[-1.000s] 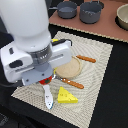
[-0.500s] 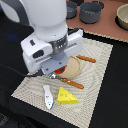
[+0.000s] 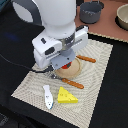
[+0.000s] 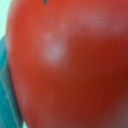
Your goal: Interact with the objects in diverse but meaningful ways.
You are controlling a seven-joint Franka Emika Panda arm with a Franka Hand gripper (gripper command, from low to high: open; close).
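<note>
1. The arm hung low over the woven placemat (image 3: 95,75) in the middle of the tabletop (image 3: 15,50), above a round wooden board (image 3: 70,70).
2. The red tomato (image 4: 70,65) filled the wrist view, so it sat directly at the pincer (image 3: 66,62); the pincer was closed on it.
3. The tomato looked smooth, round and light, probably hard plastic and a little slippery; a hold across its widest part seemed safest.
4. Being round, it showed no clear long axis.
5. The yellow cheese wedge (image 3: 66,95) lay toward the near edge of the mat, its thin point toward the far edge.
6. The white fish (image 3: 47,96) lay just beside the cheese, its long axis running from the near edge to the far edge.
7. The grey pot (image 3: 91,11) stood well apart, at the far edge.
</note>
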